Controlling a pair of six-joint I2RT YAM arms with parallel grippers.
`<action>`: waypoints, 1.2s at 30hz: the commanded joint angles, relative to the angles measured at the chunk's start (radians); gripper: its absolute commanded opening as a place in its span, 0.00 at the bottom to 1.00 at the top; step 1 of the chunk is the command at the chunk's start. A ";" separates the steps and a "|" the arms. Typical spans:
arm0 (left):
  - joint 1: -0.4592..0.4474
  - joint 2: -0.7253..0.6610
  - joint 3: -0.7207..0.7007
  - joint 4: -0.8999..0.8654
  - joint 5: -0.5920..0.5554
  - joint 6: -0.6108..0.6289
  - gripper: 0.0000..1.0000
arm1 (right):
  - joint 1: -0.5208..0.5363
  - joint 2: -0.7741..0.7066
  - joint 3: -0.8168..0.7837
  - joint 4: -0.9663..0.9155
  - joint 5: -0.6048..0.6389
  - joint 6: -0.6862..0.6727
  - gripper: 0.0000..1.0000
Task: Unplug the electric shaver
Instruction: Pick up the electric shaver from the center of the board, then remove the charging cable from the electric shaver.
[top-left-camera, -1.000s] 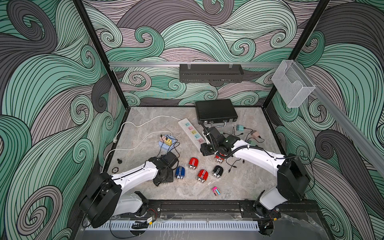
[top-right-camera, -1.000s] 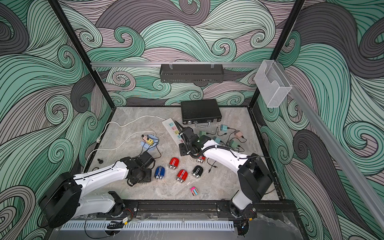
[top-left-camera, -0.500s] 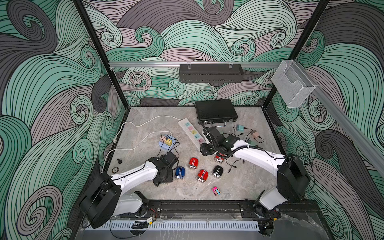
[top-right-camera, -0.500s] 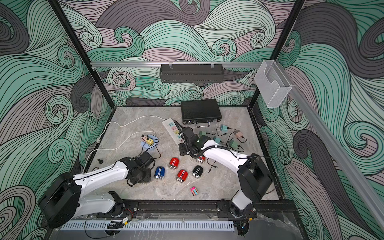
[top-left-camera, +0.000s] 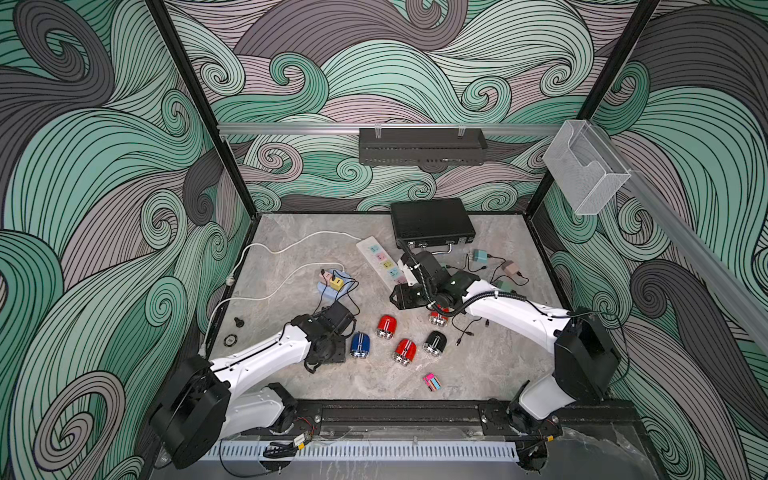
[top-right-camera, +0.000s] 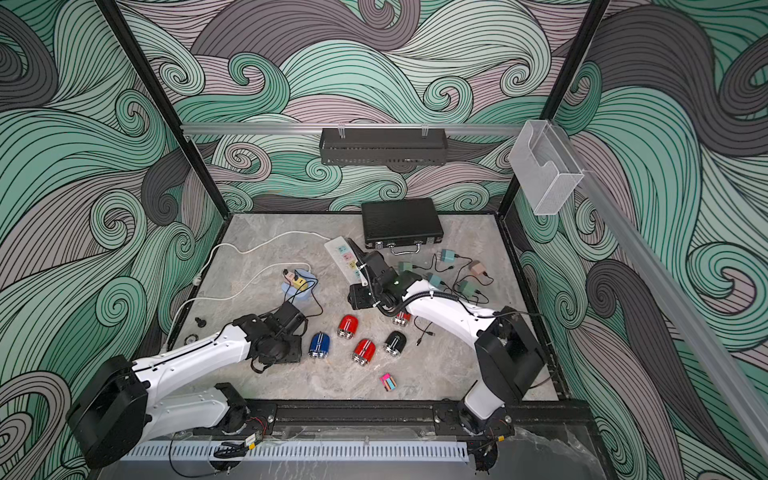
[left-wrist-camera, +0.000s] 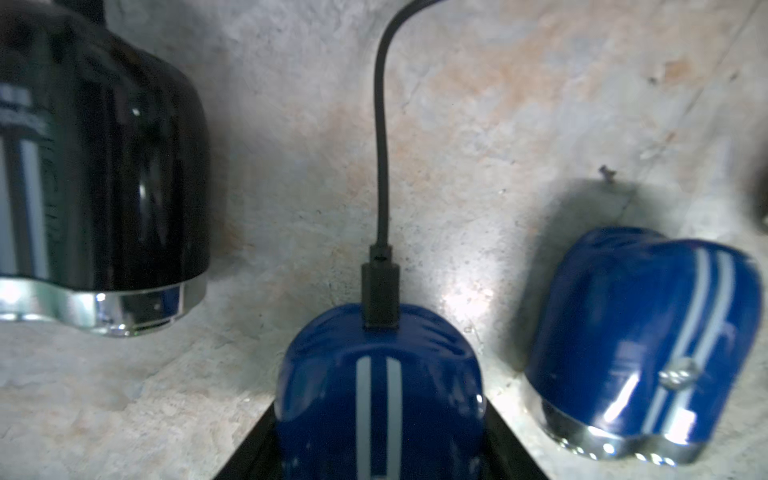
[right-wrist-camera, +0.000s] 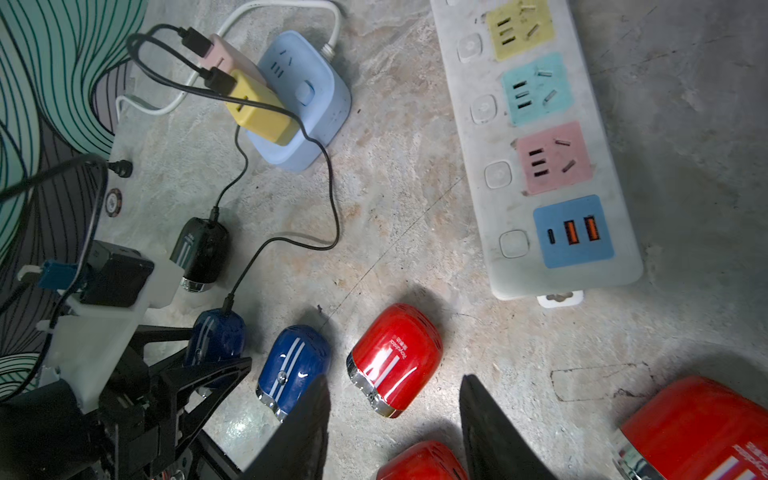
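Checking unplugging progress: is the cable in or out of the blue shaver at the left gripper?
In: the left wrist view shows the black plug seated in the end of the blue shaver.

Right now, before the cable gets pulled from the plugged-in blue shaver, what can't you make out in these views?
Plugged blue shaver: its head is cut off by the left wrist view's edge; the left arm covers it in both top views.
Its cable: crosses another by the yellow charger in the right wrist view, source unclear.
Red shaver: mostly under the right arm in both top views.
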 joint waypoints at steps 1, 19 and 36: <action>-0.002 -0.044 0.040 -0.026 0.005 0.029 0.10 | 0.005 0.012 -0.023 0.069 -0.085 0.037 0.51; -0.002 -0.184 0.030 0.028 0.073 0.075 0.10 | 0.060 0.175 -0.008 0.386 -0.373 0.218 0.51; -0.002 -0.312 -0.001 0.082 0.139 0.078 0.11 | 0.117 0.311 0.057 0.547 -0.454 0.340 0.49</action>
